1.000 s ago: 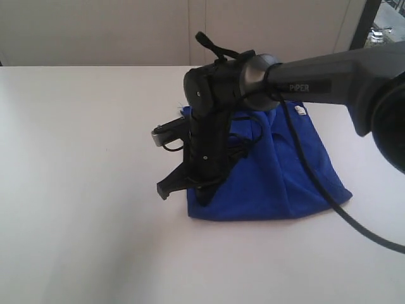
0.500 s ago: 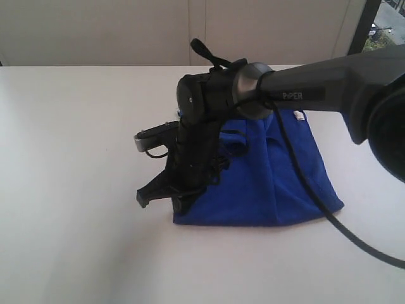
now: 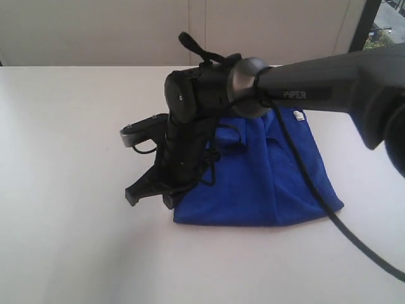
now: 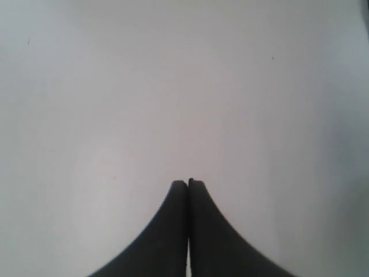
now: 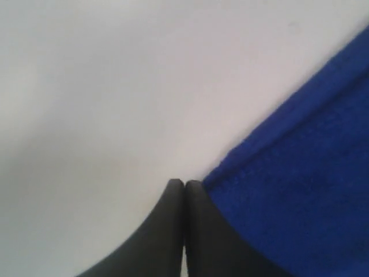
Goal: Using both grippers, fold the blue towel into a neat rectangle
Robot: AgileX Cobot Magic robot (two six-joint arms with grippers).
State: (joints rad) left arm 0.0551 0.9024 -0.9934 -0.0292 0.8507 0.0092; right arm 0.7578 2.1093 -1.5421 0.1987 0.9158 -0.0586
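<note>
The blue towel (image 3: 272,183) lies folded on the white table (image 3: 69,158), with a small white label (image 3: 299,114) at its far right corner. My right gripper (image 3: 136,195) reaches across from the right and points down at the table just left of the towel's near-left corner. In the right wrist view the right gripper (image 5: 184,183) is shut with nothing between its fingers, and the edge of the blue towel (image 5: 300,173) runs alongside one finger. My left gripper (image 4: 188,182) is shut and empty over bare table. It does not show in the exterior view.
The right arm's dark forearm (image 3: 329,82) and a loose black cable (image 3: 316,190) cross above the towel. A pale wall (image 3: 126,31) stands behind the table's far edge. White tabletop spreads to the left and in front of the towel.
My right gripper has moved left, off the towel's near-left corner onto bare table. The towel shifted slightly left early on, then stayed still.
</note>
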